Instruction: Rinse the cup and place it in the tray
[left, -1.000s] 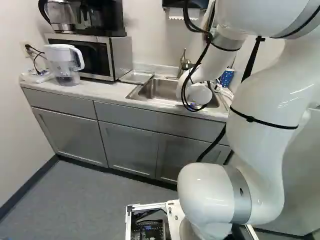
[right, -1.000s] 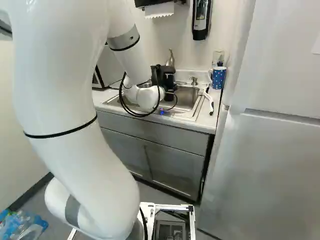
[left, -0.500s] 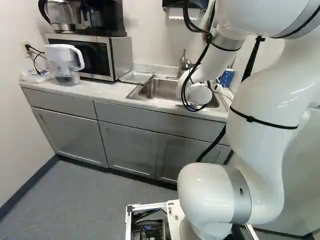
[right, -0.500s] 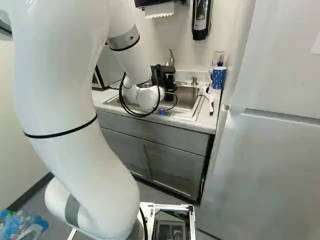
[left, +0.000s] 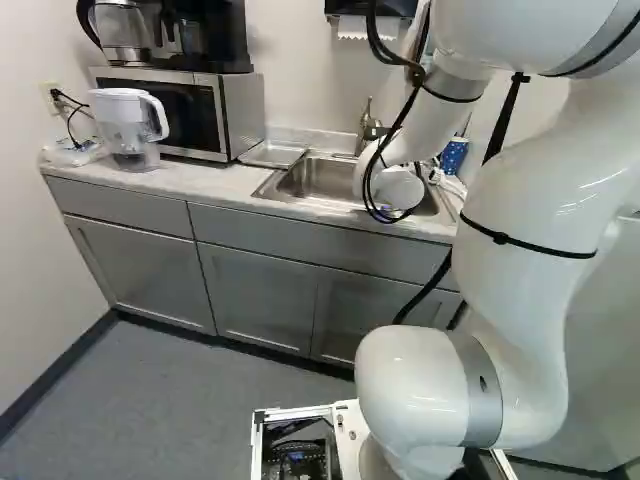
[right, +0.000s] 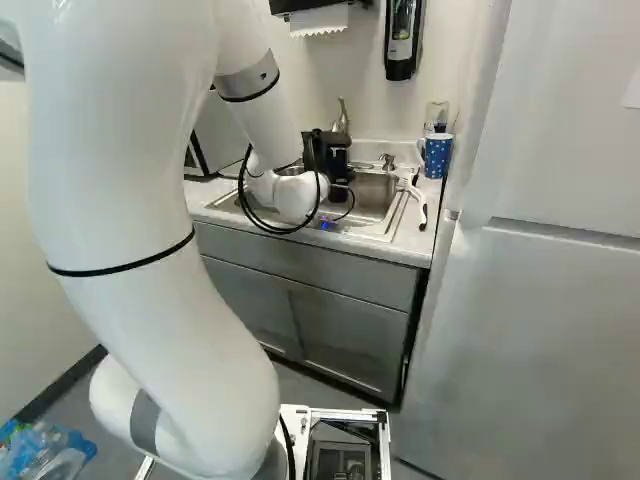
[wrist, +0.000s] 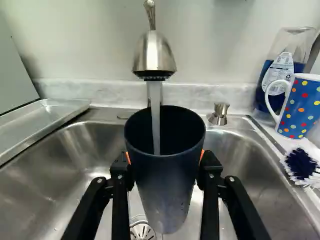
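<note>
Black and orange at the heart of it: the gripper (wrist: 165, 158) has its pads (wrist: 202, 156) pressed to both sides of the dark cup (wrist: 168, 192), clamped firmly by the look of it, mouth up over the sink (wrist: 240, 150). And here's the water (wrist: 156, 117), a straight stream from the tap (wrist: 154, 56), dropping right inside the rim!

What's changed out there? Next to nothing. The base hasn't moved, and the arm (right: 290, 195) sits just where it did a second ago in both base views. That steadiness suits this stage: I'd call it the rinse in hand, with the placing all to come.

Further out, the tray (wrist: 47, 116) waits beside the sink, on the microwave (left: 210, 112) side, and no cup on it. The spotted mug (wrist: 300, 107) stands on the other side, with the brush (wrist: 301, 162) near it. Next, surely, tip the water out over the sink, then across to the tray; wet walls could slip, so keep that squeeze.
</note>
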